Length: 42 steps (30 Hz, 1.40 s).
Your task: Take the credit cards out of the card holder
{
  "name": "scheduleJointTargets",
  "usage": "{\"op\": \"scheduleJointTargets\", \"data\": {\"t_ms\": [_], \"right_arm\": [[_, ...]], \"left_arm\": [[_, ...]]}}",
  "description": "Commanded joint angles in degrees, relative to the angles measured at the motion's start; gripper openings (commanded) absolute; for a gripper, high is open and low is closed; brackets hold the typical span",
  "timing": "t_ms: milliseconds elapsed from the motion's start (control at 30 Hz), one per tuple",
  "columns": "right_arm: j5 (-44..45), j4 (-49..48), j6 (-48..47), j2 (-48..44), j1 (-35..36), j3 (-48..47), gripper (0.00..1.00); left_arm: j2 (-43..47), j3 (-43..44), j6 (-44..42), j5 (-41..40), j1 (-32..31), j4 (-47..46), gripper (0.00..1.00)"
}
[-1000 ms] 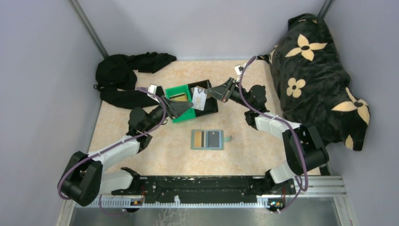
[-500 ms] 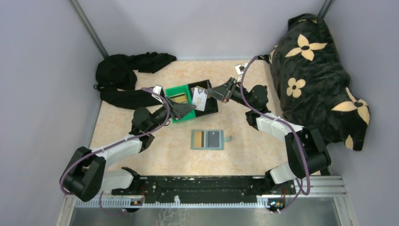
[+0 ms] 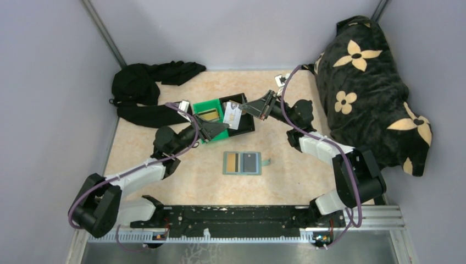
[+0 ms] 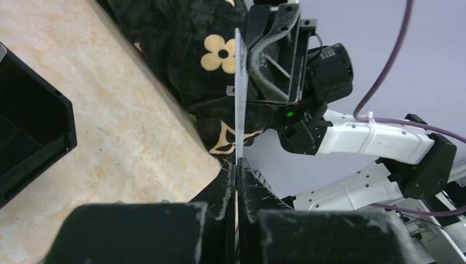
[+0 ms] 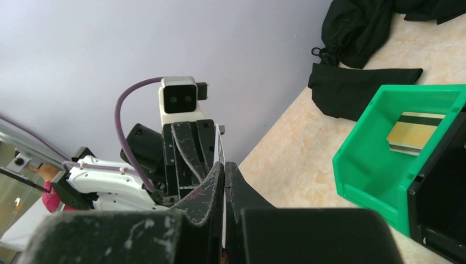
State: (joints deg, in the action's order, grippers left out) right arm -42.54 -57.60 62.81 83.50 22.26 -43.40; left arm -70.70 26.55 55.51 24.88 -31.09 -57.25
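We have both hands on one card. The left hand [image 3: 221, 126] is clenched on the lower edge of the pale card [image 3: 232, 115], and the right hand [image 3: 245, 108] is clamped on its upper part. In the left wrist view the card shows edge-on, running straight from one pair of jaws to the other. It hangs above the seam between the green bin [image 3: 211, 103] and the black bin [image 3: 250, 130].

The card holder [image 3: 242, 172] lies open on the table [image 3: 187, 176], near the bins and apart from both hands. A tan card [image 3: 232, 161] and a grey card [image 3: 251, 161] sit in its pockets. Another tan card with a dark stripe [image 3: 207, 114] lies in the green bin.

The risk we see is in the hand-over. If either arm moves while both grips hold, the stiff card could bend or snap free. The left hand has only a thin bite on the edge, so if the right lets go carelessly the card could pivot, slip and fall into the black bin instead of the green one.
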Motion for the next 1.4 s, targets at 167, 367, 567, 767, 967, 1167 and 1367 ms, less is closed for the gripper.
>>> {"op": "scheduleJointTargets", "data": {"t_ms": [167,367,567,767,967,1167,1367], "right_arm": [[-0.8,-3.7,0.0,-1.5,-0.1,1.4,0.00],[-0.7,-5.0,0.5,-3.6,-0.1,4.4,0.00],[-1.0,-6.7,1.3,-3.5,0.0,5.9,0.00],[-1.4,-6.9,1.2,-3.3,-0.1,6.2,0.00],[0.0,-6.5,1.2,-3.5,-1.4,6.8,0.22],[-1.7,-11.0,4.0,-3.0,-6.9,9.1,0.31],[-4.5,-17.0,7.0,0.5,-9.6,10.4,0.31]], "left_arm": [[9.6,-2.1,-3.3,-5.8,2.5,3.6,0.00],[7.7,-0.5,-3.4,-6.0,2.9,3.4,0.00],[6.7,-0.3,-2.4,-7.6,3.0,1.9,0.00],[7.7,-0.3,-3.3,-8.9,3.3,2.8,0.00],[9.7,3.8,-7.4,-11.3,5.1,15.8,0.00],[12.0,10.7,-15.9,-11.0,12.6,33.8,0.00],[1.6,24.0,-21.4,0.6,19.6,51.0,0.00]]}}
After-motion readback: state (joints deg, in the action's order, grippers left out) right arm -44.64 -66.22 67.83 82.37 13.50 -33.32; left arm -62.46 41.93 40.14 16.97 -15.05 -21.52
